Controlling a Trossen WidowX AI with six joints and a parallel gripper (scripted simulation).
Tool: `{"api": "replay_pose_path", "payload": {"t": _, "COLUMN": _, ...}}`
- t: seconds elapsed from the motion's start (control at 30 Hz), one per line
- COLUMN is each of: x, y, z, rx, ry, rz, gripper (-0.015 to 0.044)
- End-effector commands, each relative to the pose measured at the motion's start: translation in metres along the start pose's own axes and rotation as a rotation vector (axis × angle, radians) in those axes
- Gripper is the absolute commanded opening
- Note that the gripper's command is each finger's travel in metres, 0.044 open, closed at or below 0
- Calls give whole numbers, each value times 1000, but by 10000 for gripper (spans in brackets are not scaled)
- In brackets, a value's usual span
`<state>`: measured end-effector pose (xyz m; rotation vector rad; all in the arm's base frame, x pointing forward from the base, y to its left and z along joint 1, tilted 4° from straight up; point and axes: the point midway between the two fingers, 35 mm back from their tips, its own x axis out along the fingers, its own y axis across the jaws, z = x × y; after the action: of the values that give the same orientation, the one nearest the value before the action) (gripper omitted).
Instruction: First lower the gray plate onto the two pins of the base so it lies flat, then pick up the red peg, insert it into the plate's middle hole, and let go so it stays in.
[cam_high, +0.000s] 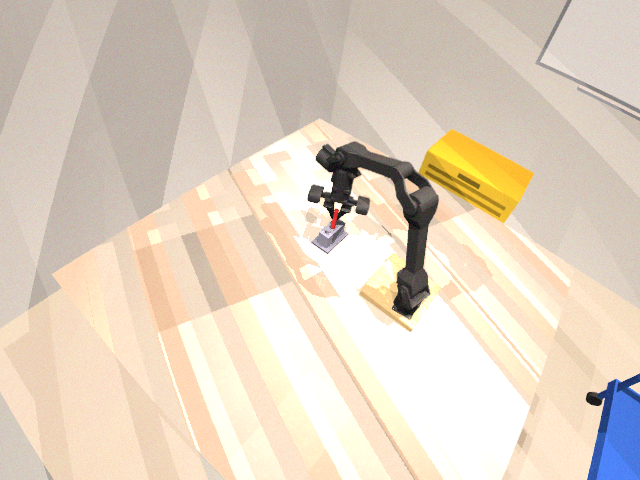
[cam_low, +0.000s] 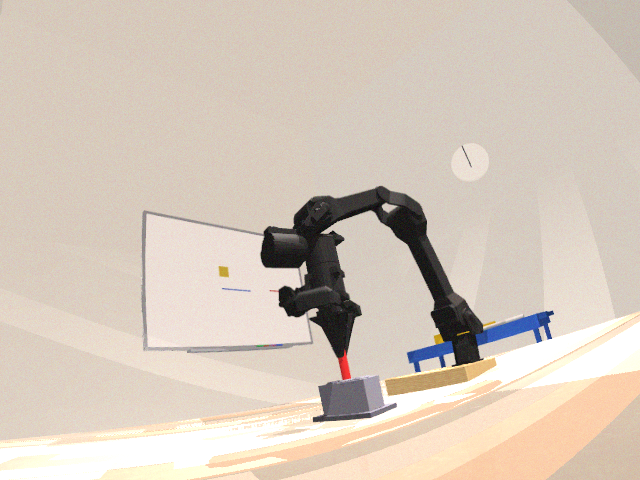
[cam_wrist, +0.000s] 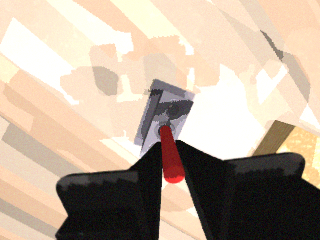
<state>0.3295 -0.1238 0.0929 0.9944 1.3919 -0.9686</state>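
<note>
"Where is the red peg (cam_low: 344, 365)?" asks one; "in the gripper (cam_low: 342, 354), tilted slightly; its lower end meets the top of the gray block (cam_low: 352, 396)," says the other.

"And behind?" "A whiteboard (cam_low: 180, 289) left of frame centre; a round clock (cam_low: 469, 162) higher up; a blue cart (cam_low: 511, 333) beyond the arm's wooden board (cam_low: 429, 383)."

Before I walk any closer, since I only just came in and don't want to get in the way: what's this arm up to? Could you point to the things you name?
The arm's gripper (cam_high: 336, 219) (cam_low: 342, 355) (cam_wrist: 168, 145) is closed on a red peg (cam_high: 334, 218) (cam_low: 344, 366) (cam_wrist: 171, 155). The peg's lower end is at the top of the gray block (cam_high: 328, 236) (cam_low: 348, 397) (cam_wrist: 154, 137). How far it has gone in, if at all, I can't tell. It hasn't been let go.
</note>
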Motion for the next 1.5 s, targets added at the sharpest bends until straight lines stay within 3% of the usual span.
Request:
{"api": "replay_pose_path", "payload": {"t": 0.0, "x": 1, "y": 1, "z": 0, "rx": 0, "ry": -1, "rz": 1, "gripper": 0}}
{"api": "replay_pose_path", "payload": {"t": 0.43, "x": 2, "y": 1, "z": 0, "rx": -1, "ry": 1, "rz": -1, "gripper": 0}}
{"api": "replay_pose_path", "payload": {"t": 0.63, "x": 2, "y": 1, "z": 0, "rx": -1, "ry": 1, "rz": -1, "gripper": 150}}
{"api": "replay_pose_path", "payload": {"t": 1.47, "x": -8, "y": 1, "z": -1, "rx": -4, "ry": -5, "rz": 2, "gripper": 150}}
